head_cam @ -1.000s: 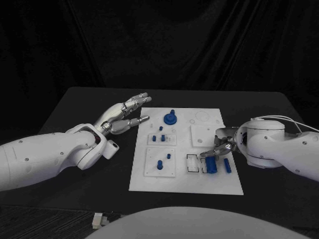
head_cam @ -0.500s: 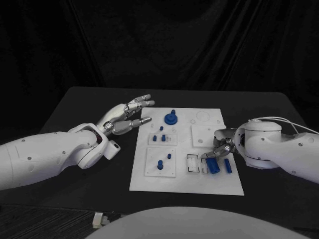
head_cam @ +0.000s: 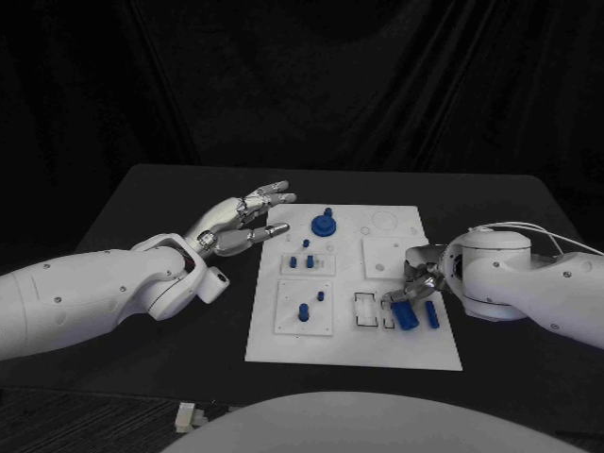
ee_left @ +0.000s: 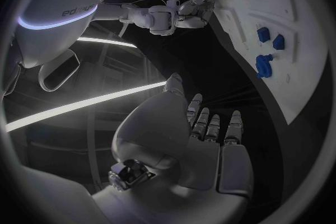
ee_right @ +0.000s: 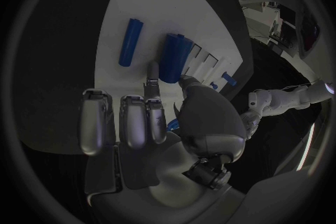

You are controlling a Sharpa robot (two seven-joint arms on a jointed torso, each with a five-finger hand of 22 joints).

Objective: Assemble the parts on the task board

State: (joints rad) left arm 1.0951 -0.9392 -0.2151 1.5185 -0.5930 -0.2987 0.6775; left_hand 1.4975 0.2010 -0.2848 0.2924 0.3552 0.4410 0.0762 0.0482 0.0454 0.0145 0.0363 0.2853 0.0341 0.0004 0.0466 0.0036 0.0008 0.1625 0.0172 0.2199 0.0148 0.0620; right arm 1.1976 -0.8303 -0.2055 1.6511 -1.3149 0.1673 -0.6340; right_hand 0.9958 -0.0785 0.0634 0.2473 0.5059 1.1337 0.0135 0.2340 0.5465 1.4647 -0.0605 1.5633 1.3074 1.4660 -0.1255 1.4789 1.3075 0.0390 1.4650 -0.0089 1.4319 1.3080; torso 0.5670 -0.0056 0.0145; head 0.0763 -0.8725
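Bench [head_cam: 179, 203]: black, filling the middle of the head view, carrying the white task board.
Task board [head_cam: 350, 344]: white plate at centre of the head view, slightly right of middle, lying flat on the bench.
Parts on board: a round blue part with a stem [head_cam: 323, 225] near the board's upper edge; small blue pegs [head_cam: 299, 261] in the upper left block; two more pegs [head_cam: 304, 310] in the lower left block.
Right-side parts: a thick blue cylinder [head_cam: 403, 314] and a thinner blue bar [head_cam: 431, 315] lying side by side on the board's lower right area, next to open rectangular slots [head_cam: 366, 310].
Left hand [head_cam: 237, 225]: left of centre in the head view, raised just beside the board's upper left corner, fingers spread apart, holding nothing.
Right hand [head_cam: 419, 279]: at the board's right edge, fingers bent down over the thick blue cylinder; in the right wrist view the fingertips [ee_right: 152, 81] reach that cylinder [ee_right: 173, 57], but I cannot tell whether they are clamped on it.
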